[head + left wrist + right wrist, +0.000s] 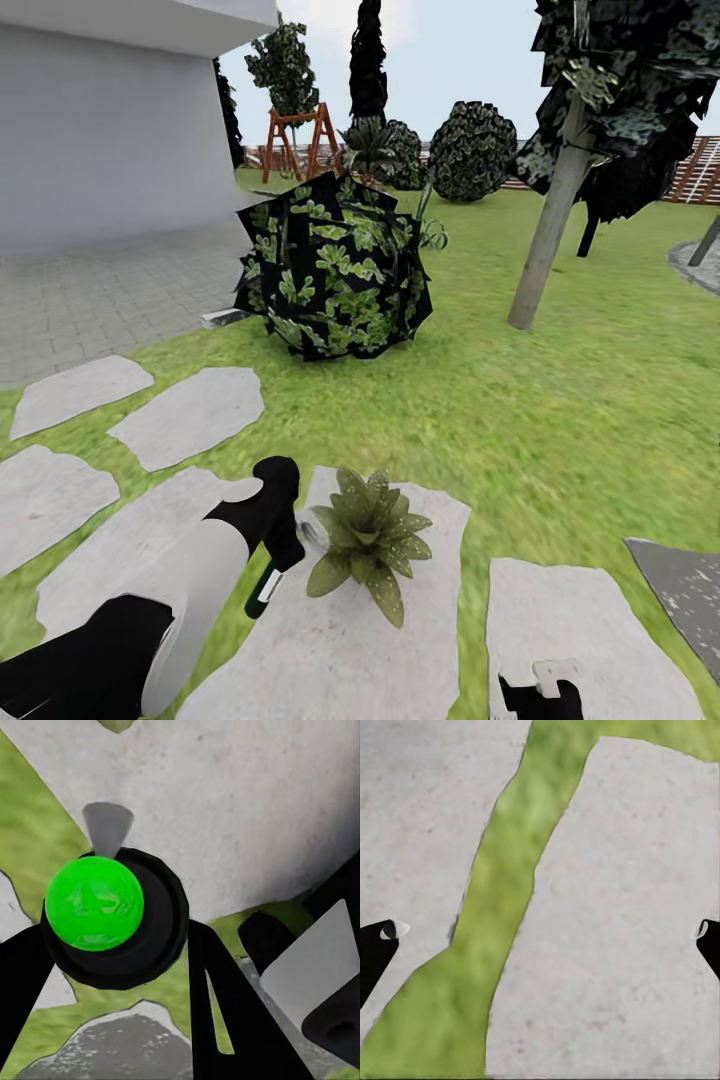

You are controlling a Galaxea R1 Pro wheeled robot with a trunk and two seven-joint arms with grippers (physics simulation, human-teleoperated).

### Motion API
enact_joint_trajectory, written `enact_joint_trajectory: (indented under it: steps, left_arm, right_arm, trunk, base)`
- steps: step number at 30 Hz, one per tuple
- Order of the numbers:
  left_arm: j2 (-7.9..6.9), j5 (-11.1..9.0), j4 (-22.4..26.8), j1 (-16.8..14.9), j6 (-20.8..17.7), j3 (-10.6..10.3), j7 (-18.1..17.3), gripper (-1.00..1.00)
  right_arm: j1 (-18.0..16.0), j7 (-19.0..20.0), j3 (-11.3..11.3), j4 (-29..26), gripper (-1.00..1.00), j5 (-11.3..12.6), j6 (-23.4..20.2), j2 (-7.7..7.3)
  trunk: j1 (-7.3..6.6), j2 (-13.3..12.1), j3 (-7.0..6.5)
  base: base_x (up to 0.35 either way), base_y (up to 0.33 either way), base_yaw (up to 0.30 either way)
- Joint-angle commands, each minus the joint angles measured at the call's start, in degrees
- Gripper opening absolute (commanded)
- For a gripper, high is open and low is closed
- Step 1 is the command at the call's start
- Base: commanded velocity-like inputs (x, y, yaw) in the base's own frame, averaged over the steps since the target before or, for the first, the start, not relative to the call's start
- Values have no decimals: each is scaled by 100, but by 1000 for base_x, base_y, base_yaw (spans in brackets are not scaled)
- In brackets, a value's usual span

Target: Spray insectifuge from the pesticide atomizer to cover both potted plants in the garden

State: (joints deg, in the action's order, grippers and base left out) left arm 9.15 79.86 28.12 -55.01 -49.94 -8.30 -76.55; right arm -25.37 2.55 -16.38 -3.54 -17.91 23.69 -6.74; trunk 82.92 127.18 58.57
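One potted plant (370,540), a rosette of pointed speckled green leaves, stands on a pale stepping slab (330,650) close in front of me. My left gripper (283,545) hangs just to the plant's left, shut on the pesticide atomizer (263,591), whose black and green body sticks out below the fingers. In the left wrist view the atomizer (112,915) is a black round body with a bright green knob, held between the two black fingers (225,1020) of the left gripper (120,937). My right gripper (540,692) is low at the near edge; the right gripper (544,937) stands open over slabs and a grass strip.
A big dark-leaved bush (335,265) stands on the lawn beyond the plant, and a leaning tree trunk (545,240) to its right. A grey house wall (100,120) and paving (90,290) lie at the left. A dark slab (690,590) sits at the right.
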Motion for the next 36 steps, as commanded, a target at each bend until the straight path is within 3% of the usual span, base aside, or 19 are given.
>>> enact_joint_trajectory:
  steps: [1, 5, 7, 12, 15, 19, 20, 22, 23, 24, 28, 32, 36]
  left_arm:
    - [-1, 41, 9, -1, -56, -14, -53, -100]
    - [-1, 54, -6, 17, -52, -14, -53, -100]
    - [13, 55, -2, 225, -49, -19, -19, -100]
    - [-7, -35, 54, 527, -37, 4, 382, -100]
    - [-58, -387, 67, 621, -10, 25, 546, -100]
    - [-66, -843, 79, 1035, 17, 45, 1506, -100]
    - [-66, -1004, 79, 1096, 30, 46, 1621, -100]
    - [-75, -1534, 57, 1192, 237, 47, 1924, -100]
    - [-80, -1681, 34, 1205, 320, 48, 2056, -100]
    - [-88, -1916, 4, 1278, 419, 49, 2342, -100]
    - [-95, -2466, 3, 1651, 520, 49, 2920, -100]
    - [-89, -2628, 49, 1727, 534, 44, 3069, -100]
    - [-89, -2652, 66, 1743, 530, 41, 3091, -100]
  right_arm:
    - [-3, 27, -49, 3, 100, -27, 21, -2]
    - [-3, 27, -49, 2, 100, -22, 21, 3]
    - [-3, 27, -49, 5, 100, -23, 21, 6]
    - [-3, 27, -46, 10, 100, -27, 21, 6]
    - [-3, 27, -48, 9, 100, -26, 21, 6]
    - [-3, 31, -41, 10, 100, -22, 21, 20]
    - [-3, 31, -41, 11, 100, -22, 21, 22]
    - [-3, 34, -41, 11, 100, -24, 21, 23]
    - [-3, 35, -40, 11, 100, -22, 21, 23]
    - [-3, 35, -40, 15, 100, -25, 21, 24]
    - [-3, 35, -40, 19, 100, -27, 21, 31]
    - [-3, 28, -40, 19, 100, -26, 20, 32]
    - [-3, 27, -40, 20, 100, -28, 21, 32]
  trunk:
    - [-3, 2, 5]
    - [-3, 2, 5]
    - [-3, 2, 5]
    - [-3, 2, 5]
    - [-3, 2, 5]
    - [-3, 2, 5]
    - [-3, 2, 5]
    - [-3, 2, 5]
    - [-3, 2, 5]
    - [-3, 2, 5]
    - [-3, 2, 5]
    - [-3, 2, 5]
    - [-3, 2, 5]
  base:
    - [-185, 267, 0]
    - [-80, 288, 0]
    - [-10, 297, 0]
    - [-1, 298, 0]
    - [0, 220, 0]
    - [0, 19, 0]
    - [0, 3, 0]
    - [0, 2, 0]
    - [0, 0, 0]
    - [0, 0, 0]
    - [0, 0, -138]
    - [0, 0, -272]
    - [0, 0, -293]
